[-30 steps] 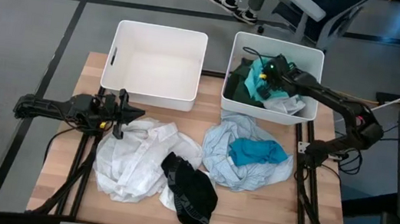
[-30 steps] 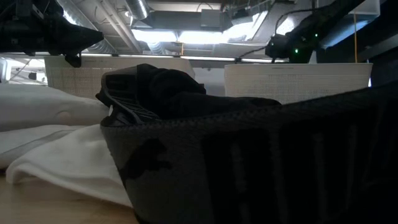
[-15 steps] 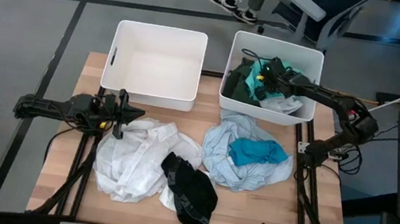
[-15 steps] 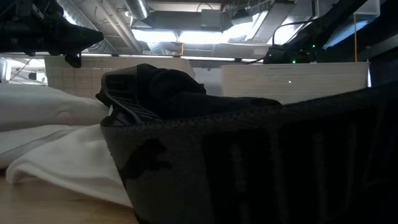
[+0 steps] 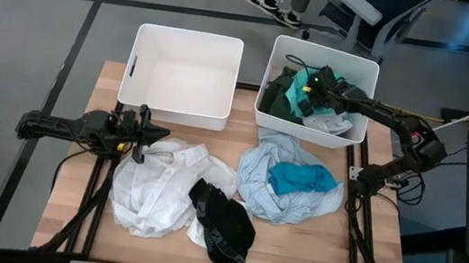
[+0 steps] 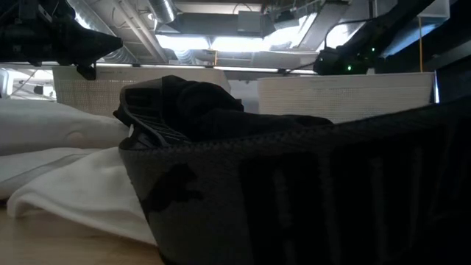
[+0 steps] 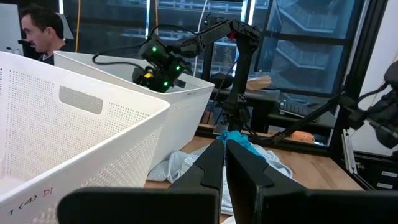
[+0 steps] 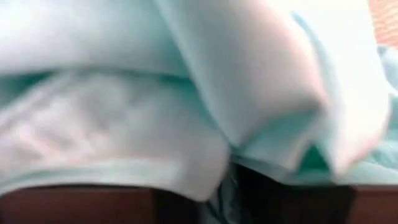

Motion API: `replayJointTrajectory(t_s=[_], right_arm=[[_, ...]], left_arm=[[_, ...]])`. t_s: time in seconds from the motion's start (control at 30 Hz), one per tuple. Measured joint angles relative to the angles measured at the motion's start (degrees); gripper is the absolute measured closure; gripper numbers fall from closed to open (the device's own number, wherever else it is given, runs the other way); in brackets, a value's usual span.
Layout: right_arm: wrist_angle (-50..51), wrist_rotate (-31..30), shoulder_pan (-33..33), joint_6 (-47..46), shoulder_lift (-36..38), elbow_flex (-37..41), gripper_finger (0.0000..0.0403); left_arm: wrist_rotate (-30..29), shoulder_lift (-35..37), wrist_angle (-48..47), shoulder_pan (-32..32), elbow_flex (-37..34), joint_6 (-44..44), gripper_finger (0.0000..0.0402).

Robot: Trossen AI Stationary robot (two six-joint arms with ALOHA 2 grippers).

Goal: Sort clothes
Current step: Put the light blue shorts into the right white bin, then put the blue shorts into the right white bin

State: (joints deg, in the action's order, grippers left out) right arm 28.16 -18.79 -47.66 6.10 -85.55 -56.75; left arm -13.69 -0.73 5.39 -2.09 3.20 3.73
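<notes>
Loose clothes lie on the wooden table: a white garment (image 5: 155,185), a black one (image 5: 222,225) partly on top of it, and a pale blue one (image 5: 285,197) with a teal piece (image 5: 301,177) on it. More clothes, dark green, teal and pale (image 5: 298,99), fill the right white bin (image 5: 365,67). My right gripper (image 5: 313,83) hangs over that pile, pointing steeply down; pale teal cloth (image 8: 186,93) fills its wrist view. My left gripper (image 5: 157,132) waits shut at the table's left edge, beside the white garment.
An empty white bin (image 5: 183,75) stands at the back left, next to the right bin. The black garment (image 6: 221,147) lies close before the low camera. Bare wood shows along the table's near edge (image 5: 308,259). A person's feet (image 5: 274,5) show beyond the table.
My right gripper has stayed over the pile in the right bin, dipping and coming back up slightly. The right bin's near left corner has slid a little toward the table's left.
</notes>
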Motion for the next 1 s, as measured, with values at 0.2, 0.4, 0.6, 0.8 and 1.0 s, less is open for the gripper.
replayJointTrajectory(t_s=[0.2,0.4,0.6,0.8,1.0], right_arm=[[4.6,0.5,0.1,0.1,3.3,-4.6,0.0230],[11.3,0.8,0.0,-0.1,4.3,-10.7,0.0181],[18.7,1.6,0.0,-1.1,4.3,-18.0,0.0138],[26.1,6.6,0.1,-2.2,4.3,-25.4,0.0127],[32.3,12.5,2.0,-3.3,4.4,-29.2,0.0127]], left_arm=[[0.0,0.0,0.0,0.0,0.0,0.2,0.0393],[0.0,0.0,0.0,0.0,0.0,0.3,0.0393],[0.0,0.0,0.0,0.0,0.0,0.3,0.0393],[0.0,0.0,0.0,0.0,0.0,0.3,0.0393],[0.0,0.0,0.0,0.0,0.0,0.3,0.0393]])
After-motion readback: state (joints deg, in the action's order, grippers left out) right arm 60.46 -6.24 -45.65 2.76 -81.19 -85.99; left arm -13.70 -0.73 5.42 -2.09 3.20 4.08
